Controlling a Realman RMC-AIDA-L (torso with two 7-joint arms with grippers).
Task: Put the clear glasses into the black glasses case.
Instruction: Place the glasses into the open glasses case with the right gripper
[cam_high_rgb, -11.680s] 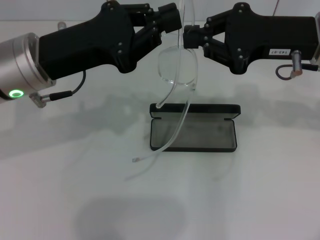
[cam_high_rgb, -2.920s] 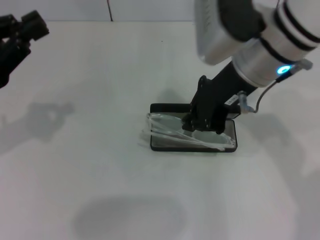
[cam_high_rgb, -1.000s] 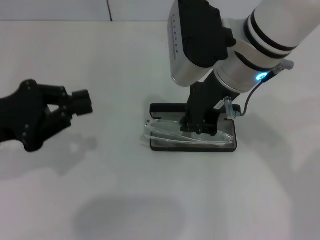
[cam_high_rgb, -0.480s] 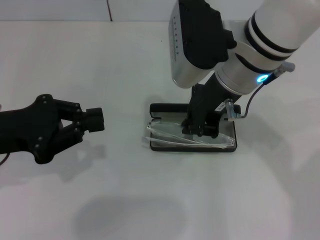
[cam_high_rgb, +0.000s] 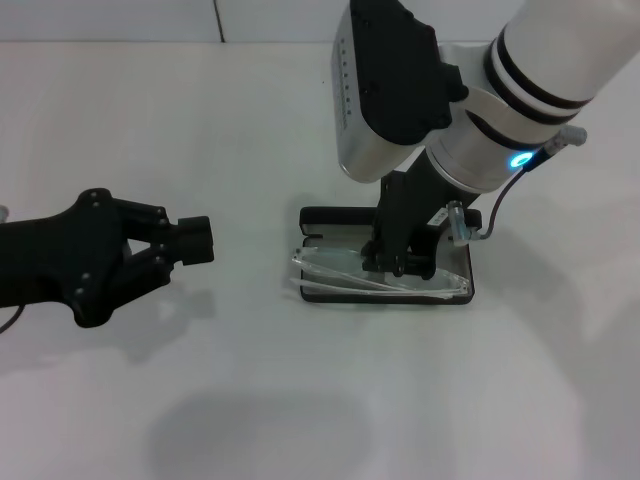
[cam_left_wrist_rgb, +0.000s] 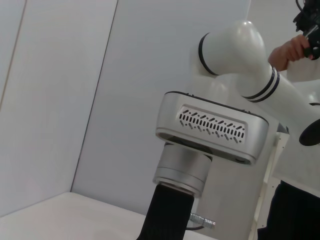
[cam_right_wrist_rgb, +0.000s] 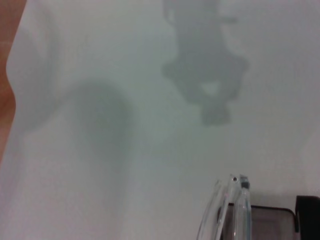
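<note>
The white bench (cam_high_rgb: 300, 400) fills the head view. The right arm (cam_high_rgb: 470, 110) reaches down over the open black case (cam_high_rgb: 330, 216), which lies right of centre on the bench. The left pincer (cam_high_rgb: 190, 240) hovers well to the left of the case, its fingers closed together and empty. The right pincer (cam_high_rgb: 398, 262) is above the case, closed on the clear glasses (cam_high_rgb: 340, 278). The glasses are held folded above the case's grey lining, their left end jutting just past its left edge.
</note>
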